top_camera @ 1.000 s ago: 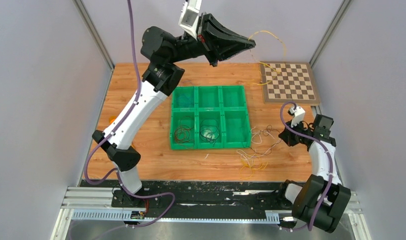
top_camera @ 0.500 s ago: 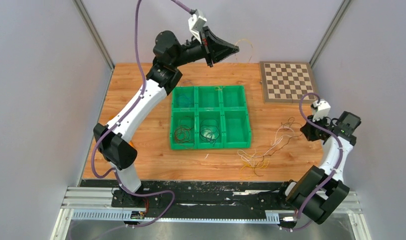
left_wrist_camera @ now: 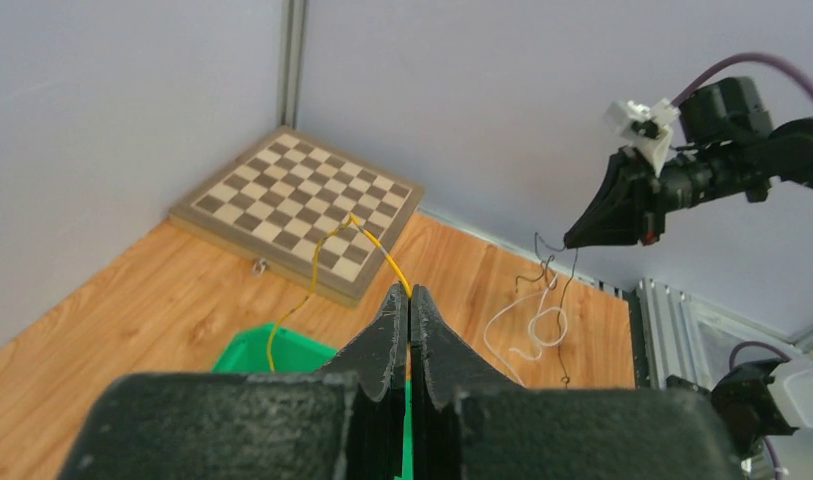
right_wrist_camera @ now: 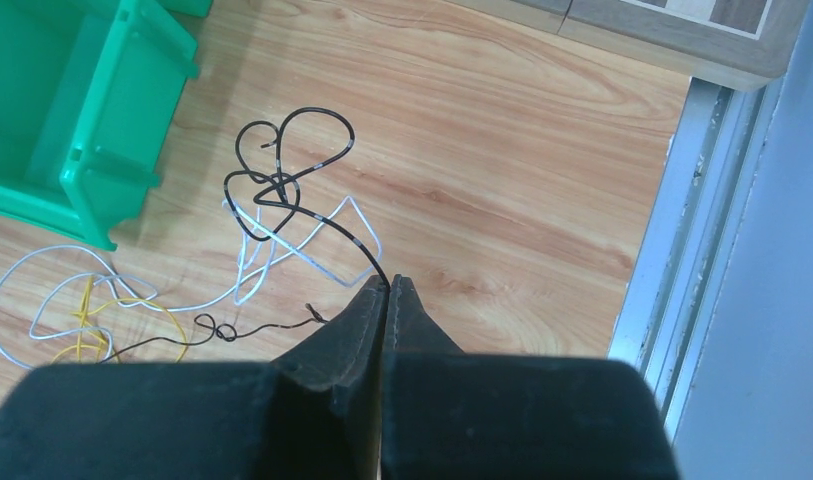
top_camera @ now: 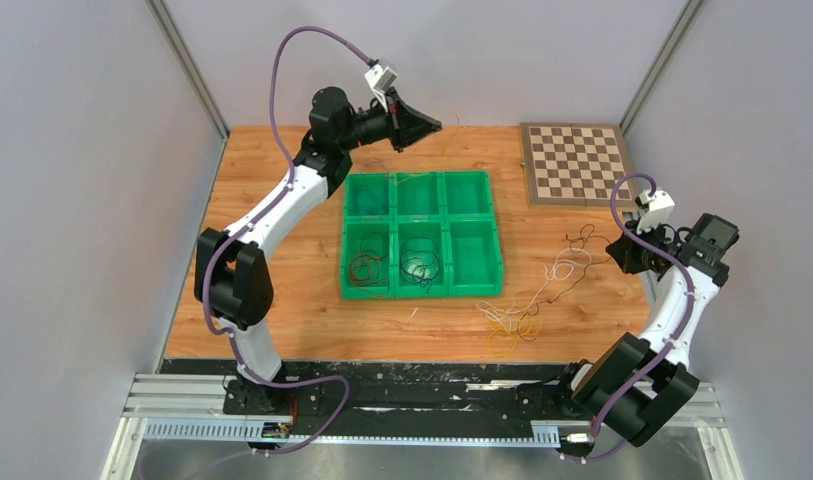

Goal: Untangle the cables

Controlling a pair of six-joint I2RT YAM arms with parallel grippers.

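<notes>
The left gripper (left_wrist_camera: 410, 295) was clamped shut on a yellow cable (left_wrist_camera: 382, 255), which looped out from its tips and trailed down toward the green tray (left_wrist_camera: 312, 355) beneath. So thin a wire could have slipped from the jaws, or caught on the tray's rim. Further right, the right gripper (right_wrist_camera: 389, 283) was pinched shut on a black cable (right_wrist_camera: 278, 188) — knotted just ahead of its tips with a white cable (right_wrist_camera: 247, 262). Pulling away could have tightened that knot, or dragged the heap along.
</notes>
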